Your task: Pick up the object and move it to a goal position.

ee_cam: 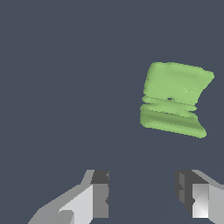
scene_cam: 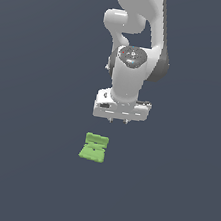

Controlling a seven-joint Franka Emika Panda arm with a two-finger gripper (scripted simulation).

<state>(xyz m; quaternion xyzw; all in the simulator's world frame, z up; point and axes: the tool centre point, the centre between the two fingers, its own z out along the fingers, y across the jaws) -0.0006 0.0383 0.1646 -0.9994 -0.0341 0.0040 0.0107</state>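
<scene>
Right, the hand [scene_cam: 119, 120] hung above the dark worktop [scene_cam: 22, 169] with its two fingers [ee_cam: 99, 194] spread apart, nothing between them. The light-green object [scene_cam: 94, 147] lay flat on the worktop, below the hand and toward the exterior view's left, clear of both fingers. Wrist view showed the grooves and ridges running across its middle, the piece sitting slightly skewed to the fingers.
</scene>
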